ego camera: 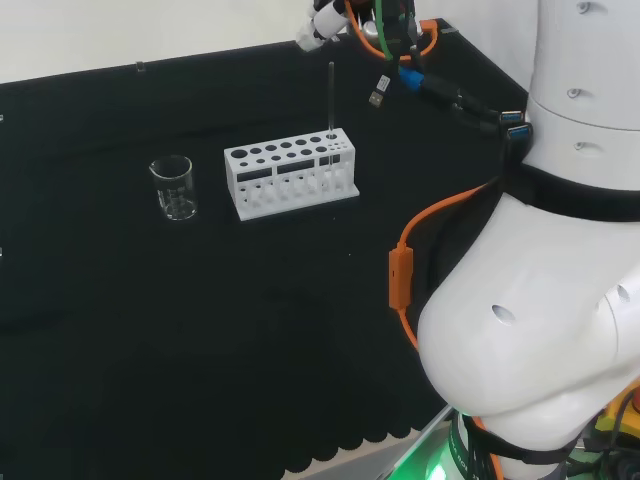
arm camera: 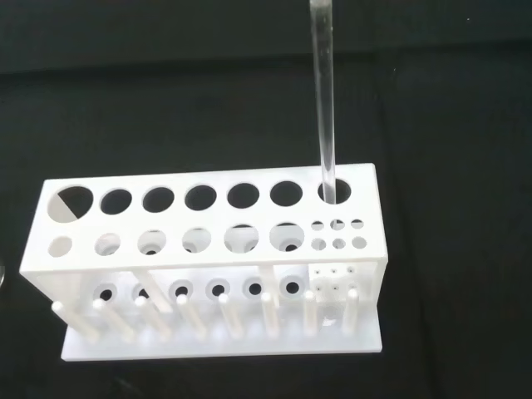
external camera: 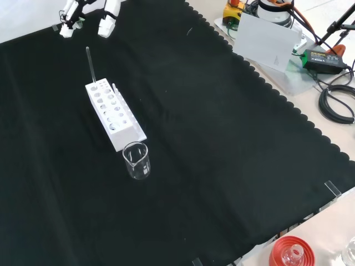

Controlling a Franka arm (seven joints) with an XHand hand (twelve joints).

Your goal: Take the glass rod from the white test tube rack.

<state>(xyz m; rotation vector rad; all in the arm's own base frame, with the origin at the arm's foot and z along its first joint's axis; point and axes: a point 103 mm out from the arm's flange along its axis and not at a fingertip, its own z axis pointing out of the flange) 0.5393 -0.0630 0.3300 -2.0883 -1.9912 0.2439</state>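
Glass rod (arm camera: 326, 108) upright in rack (arm camera: 208, 258), beaker (ego camera: 174, 187) beside

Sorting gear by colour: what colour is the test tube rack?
White all over; the rack shows best in the wrist view, on black cloth.

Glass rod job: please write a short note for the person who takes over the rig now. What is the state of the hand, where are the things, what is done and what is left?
Hand: above the bench beyond the rack's rod end, holding nothing; fingers look relaxed.
Rod: upright in an end hole of the rack.
Beaker: stands apart, by the rack's other end.
Done: no grasp yet.
Left: lower the hand, grip the rod, lift it straight out.
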